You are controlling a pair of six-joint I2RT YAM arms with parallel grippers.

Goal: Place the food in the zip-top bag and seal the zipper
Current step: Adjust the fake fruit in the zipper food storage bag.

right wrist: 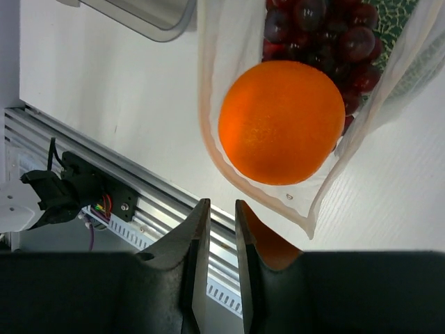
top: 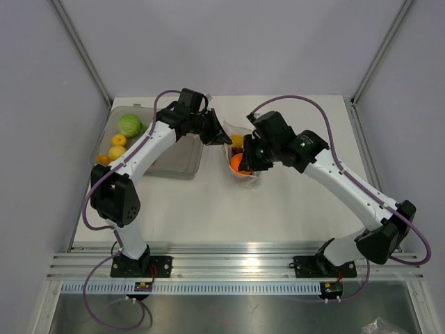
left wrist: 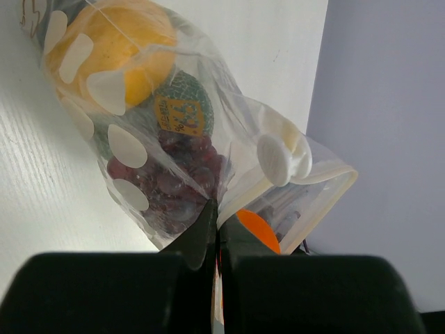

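Clamping the zip-top bag (left wrist: 233, 115), left end effector (left wrist: 217, 210) closed; right end effector (right wrist: 219, 206) ajar.

Top external view: high above and behind the arm bases (top: 229, 268), looking steeply down on the whole white bench (top: 292, 209), with the rail (top: 236, 256) along its near edge at the bottom. Left wrist view: very close, looking past the left gripper (left wrist: 214, 217) into the zip-top bag (left wrist: 243, 139), with a bench edge and grey wall (left wrist: 389, 104) behind. Right wrist view: close overhead, past the right gripper (right wrist: 220, 205), facing the near edge. All three share the bag and its orange (right wrist: 281, 122); both wrist views show the grapes (right wrist: 313, 21).
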